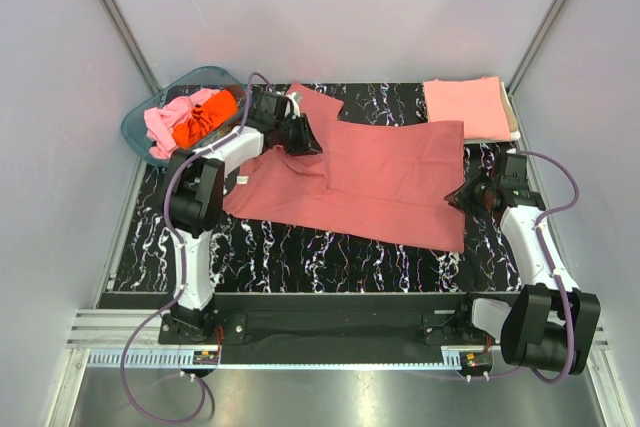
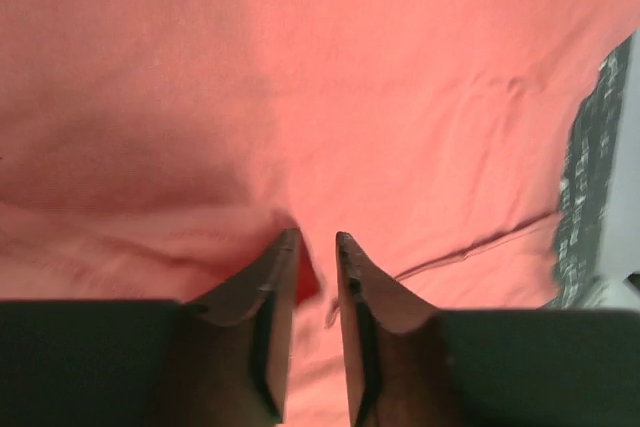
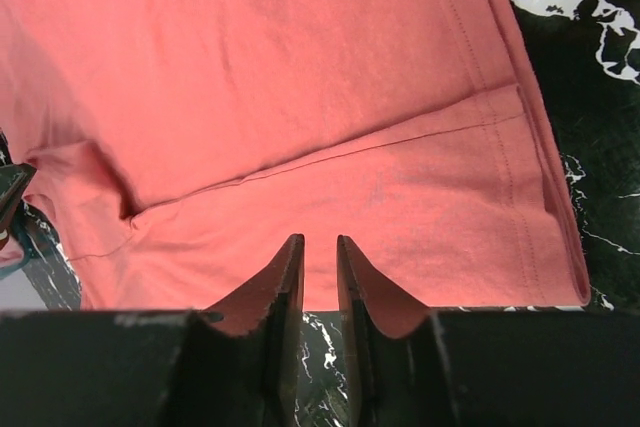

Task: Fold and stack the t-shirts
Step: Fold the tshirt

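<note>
Brick-red t-shirt [image 1: 390, 182] on table [image 1: 300, 252]; left jaws slightly open over it, empty; right jaws unclear; teal tub [image 1: 133, 128] near.

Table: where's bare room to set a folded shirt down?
Widest bare patch: the near strip of table between the red shirt and the front edge. A small gap at the back between its sleeve and the folded pink shirt. Crowded: centre, tub corner with the left hand, right hand side.
</note>
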{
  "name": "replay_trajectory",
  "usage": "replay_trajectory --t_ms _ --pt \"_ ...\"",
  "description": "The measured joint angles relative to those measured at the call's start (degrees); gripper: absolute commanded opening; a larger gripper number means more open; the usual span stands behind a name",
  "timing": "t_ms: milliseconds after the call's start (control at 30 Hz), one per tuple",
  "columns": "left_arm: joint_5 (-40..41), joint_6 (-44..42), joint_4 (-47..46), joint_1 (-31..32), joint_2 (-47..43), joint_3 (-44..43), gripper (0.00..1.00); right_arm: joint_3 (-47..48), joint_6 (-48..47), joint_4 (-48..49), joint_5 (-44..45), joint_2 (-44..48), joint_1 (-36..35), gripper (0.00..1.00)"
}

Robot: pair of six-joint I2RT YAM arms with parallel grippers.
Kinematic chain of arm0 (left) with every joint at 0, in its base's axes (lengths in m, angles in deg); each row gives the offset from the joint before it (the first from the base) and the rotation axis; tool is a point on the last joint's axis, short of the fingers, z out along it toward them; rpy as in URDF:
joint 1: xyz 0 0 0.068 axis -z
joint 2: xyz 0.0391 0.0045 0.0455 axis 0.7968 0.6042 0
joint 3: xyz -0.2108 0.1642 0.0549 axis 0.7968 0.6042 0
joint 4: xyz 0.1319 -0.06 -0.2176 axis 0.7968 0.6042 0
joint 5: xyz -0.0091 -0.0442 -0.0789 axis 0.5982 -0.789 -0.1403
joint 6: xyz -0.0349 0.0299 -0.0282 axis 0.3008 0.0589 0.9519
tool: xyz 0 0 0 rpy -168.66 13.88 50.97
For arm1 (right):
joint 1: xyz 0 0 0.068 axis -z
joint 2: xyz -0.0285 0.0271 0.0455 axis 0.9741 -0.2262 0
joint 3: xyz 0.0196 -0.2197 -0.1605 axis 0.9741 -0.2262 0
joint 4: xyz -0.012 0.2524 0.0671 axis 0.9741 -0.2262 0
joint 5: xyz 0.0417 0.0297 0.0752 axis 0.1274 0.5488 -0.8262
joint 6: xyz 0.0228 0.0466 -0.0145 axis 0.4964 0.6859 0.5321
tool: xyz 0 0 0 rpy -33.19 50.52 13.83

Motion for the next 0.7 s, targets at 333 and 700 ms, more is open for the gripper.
replay_trajectory --t_ms 333,700 --pt "7.0 -9.9 7.8 0.0 -11.5 1.8 0.35 0.0 1.3 0.6 -2.6 0.2 0.0 0.27" --pt "16.2 -5.3 13.0 -1.4 -9.8 8.7 0.23 0.6 -0.3 5.5 -5.6 -4.0 -5.1 0.31"
